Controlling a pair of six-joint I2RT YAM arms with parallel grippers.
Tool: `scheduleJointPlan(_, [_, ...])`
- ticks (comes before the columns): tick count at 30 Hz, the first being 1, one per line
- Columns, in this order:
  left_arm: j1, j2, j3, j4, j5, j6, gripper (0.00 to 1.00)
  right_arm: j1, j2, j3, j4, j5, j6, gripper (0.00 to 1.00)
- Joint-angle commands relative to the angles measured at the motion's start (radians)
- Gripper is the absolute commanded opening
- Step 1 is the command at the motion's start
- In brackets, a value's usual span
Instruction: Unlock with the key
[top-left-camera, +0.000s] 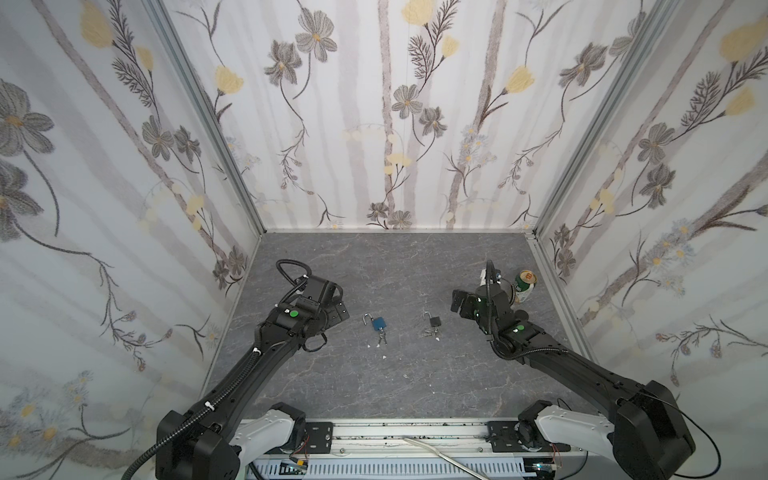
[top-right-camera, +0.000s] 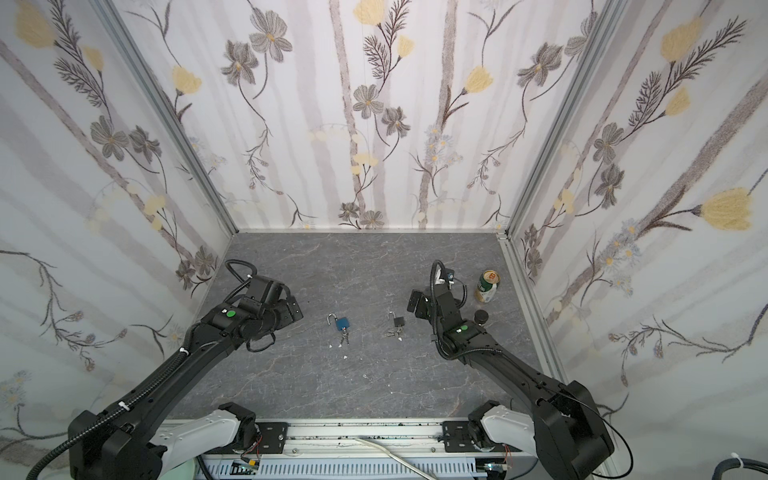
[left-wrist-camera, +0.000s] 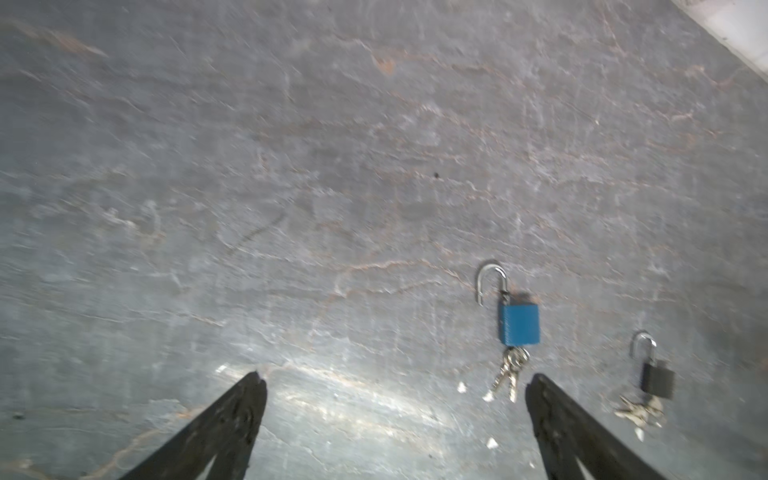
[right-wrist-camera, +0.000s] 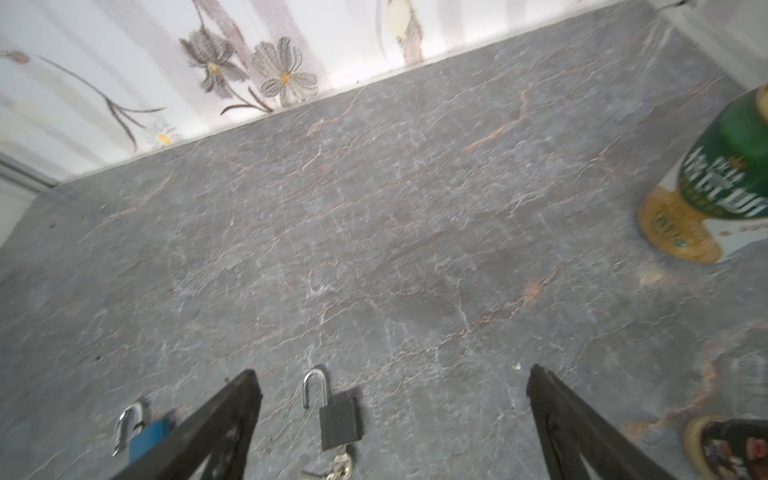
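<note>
A blue padlock (top-left-camera: 378, 324) lies flat on the grey table with its shackle swung open and a bunch of keys (top-left-camera: 381, 340) hanging from its keyhole end. To its right a black padlock (top-left-camera: 434, 321) also lies with its shackle open and its own keys (top-left-camera: 430, 332) attached. My left gripper (left-wrist-camera: 397, 378) is open and empty, hovering left of the blue padlock (left-wrist-camera: 518, 324). My right gripper (right-wrist-camera: 394, 371) is open and empty, above and just right of the black padlock (right-wrist-camera: 338, 424). Both padlocks appear in both top views.
A green and gold can (top-left-camera: 524, 286) stands near the right wall behind the right arm. A small dark round object (top-right-camera: 481, 317) sits beside that arm. White flecks (left-wrist-camera: 491, 442) dot the table near the locks. Flowered walls close three sides.
</note>
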Motion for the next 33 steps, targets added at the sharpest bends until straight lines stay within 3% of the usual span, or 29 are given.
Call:
scheduleJointPlan(1, [0.005, -0.048, -0.041, 0.095, -0.185, 0.169, 1.0, 0.007, 0.013, 0.032, -0.02, 0.205, -0.047, 1.0])
scheduleJointPlan(7, [0.014, -0.212, -0.245, 0.478, -0.415, 0.427, 1.0, 0.012, 0.015, -0.014, 0.193, 0.409, -0.23, 1.0])
scheduleJointPlan(10, [0.06, -0.246, -0.313, 0.615, -0.429, 0.513, 1.0, 0.018, 0.036, -0.065, 0.341, 0.535, -0.344, 1.0])
scheduleJointPlan(15, [0.181, -0.156, -0.328, 0.687, -0.346, 0.54, 1.0, 0.01, 0.07, -0.152, 0.603, 0.635, -0.514, 1.0])
scheduleJointPlan(20, [0.29, 0.007, -0.369, 0.833, -0.268, 0.452, 1.0, -0.023, 0.071, -0.152, 0.623, 0.629, -0.526, 1.0])
scheduleJointPlan(27, [0.321, 0.279, -0.445, 1.241, -0.298, 0.529, 1.0, -0.102, 0.072, -0.222, 0.674, 0.607, -0.531, 1.0])
scheduleJointPlan(29, [0.324, 0.317, -0.44, 1.308, -0.298, 0.54, 1.0, -0.125, 0.074, -0.284, 0.745, 0.588, -0.52, 1.0])
scheduleJointPlan(31, [0.327, 0.35, -0.485, 1.482, -0.27, 0.577, 1.0, -0.152, 0.08, -0.361, 0.918, 0.538, -0.554, 1.0])
scheduleJointPlan(33, [0.34, 0.399, -0.523, 1.608, -0.263, 0.581, 1.0, -0.158, 0.051, -0.391, 0.96, 0.507, -0.56, 1.0])
